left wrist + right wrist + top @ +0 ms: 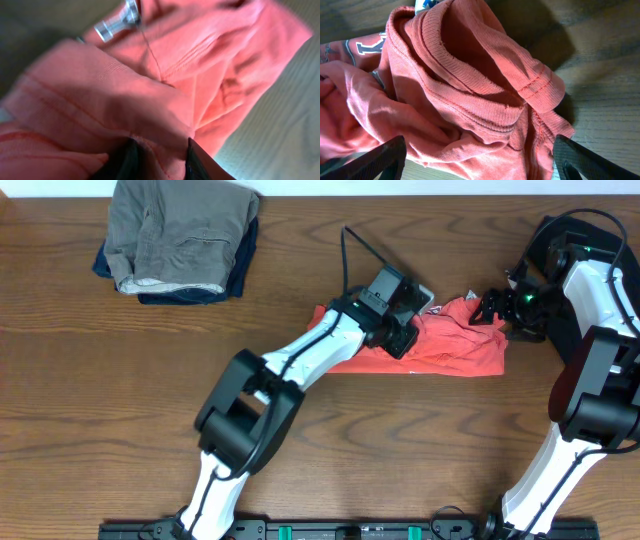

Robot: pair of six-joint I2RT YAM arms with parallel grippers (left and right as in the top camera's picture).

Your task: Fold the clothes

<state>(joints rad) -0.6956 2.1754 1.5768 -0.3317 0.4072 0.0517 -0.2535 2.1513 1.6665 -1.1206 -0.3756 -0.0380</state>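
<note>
The coral-red T-shirt [455,345] lies bunched on the table right of centre. My left gripper [400,330] is down on its left part and is shut on a fold of the red cloth [162,150]. My right gripper [490,308] sits at the shirt's upper right edge with its fingers wide open around the collar [470,95]; a bit of the lettering [362,47] shows at the left of the right wrist view. A black garment [545,240] lies partly under the right arm at the far right.
A stack of folded clothes, grey-olive trousers [180,230] on a navy piece [200,288], sits at the back left. A black cable [360,245] runs from the left wrist.
</note>
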